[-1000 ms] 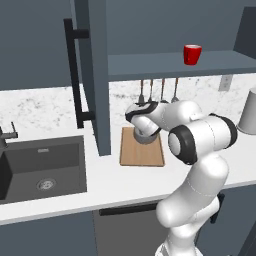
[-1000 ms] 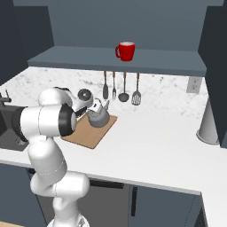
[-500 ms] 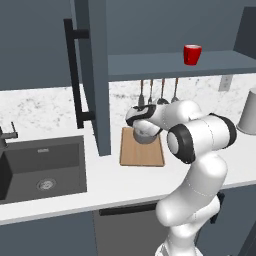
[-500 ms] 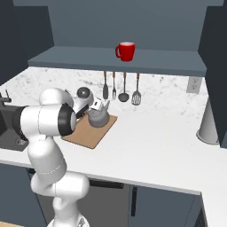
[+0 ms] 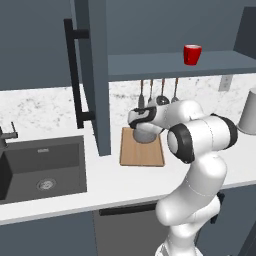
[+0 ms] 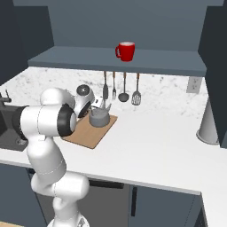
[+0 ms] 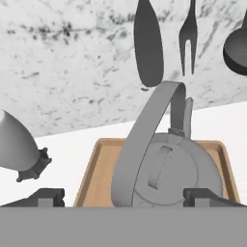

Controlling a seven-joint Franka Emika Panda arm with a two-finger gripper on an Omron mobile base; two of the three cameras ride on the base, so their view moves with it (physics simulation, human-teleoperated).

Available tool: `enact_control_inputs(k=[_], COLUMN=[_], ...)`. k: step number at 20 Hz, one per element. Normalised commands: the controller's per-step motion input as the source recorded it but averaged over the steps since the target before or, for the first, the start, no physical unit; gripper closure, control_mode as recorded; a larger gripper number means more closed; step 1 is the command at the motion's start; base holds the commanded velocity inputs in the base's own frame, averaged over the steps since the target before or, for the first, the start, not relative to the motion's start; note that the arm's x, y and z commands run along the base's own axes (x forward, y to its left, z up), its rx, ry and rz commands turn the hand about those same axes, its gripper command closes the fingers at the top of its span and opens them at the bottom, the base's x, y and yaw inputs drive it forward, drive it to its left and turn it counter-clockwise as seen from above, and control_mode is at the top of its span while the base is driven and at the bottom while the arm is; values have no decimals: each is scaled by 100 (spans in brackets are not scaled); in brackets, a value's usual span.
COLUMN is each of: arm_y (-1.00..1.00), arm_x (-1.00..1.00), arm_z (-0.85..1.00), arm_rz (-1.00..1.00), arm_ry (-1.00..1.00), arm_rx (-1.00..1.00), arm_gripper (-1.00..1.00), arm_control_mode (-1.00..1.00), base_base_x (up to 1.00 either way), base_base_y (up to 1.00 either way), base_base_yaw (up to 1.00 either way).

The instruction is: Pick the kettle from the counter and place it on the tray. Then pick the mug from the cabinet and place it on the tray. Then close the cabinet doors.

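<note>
you've got the kettle (image 7: 164, 169) sitting upright on the tray (image 7: 96, 169), at the tray's end nearest the backsplash, loop handle (image 7: 144, 140) arching over the lid. gripper (image 7: 123, 195) is released, fingertips (image 7: 46, 197) spread wide either side of the kettle body, not touching the handle. the tray lies flat on the bench (image 5: 115, 175), just right of the open cabinet door (image 5: 95, 75). mug (image 6: 126, 51) stands on the cabinet shelf (image 6: 88, 60), above the hanging utensils (image 6: 122, 86). sink (image 5: 42, 167) sits at left.
</note>
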Motion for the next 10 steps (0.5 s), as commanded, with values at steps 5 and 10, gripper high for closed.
enact_control_inputs(k=[5, 10], arm_y=[0, -4], arm_x=[-4, -41], arm_z=[5, 40], arm_rz=[0, -1], arm_ry=[-3, -5], arm_rx=[-1, 0], arm_gripper=[-100, -100], arm_control_mode=[-100, -100], base_base_x=[0, 0], base_base_y=[0, 0], base_base_yaw=[0, 0])
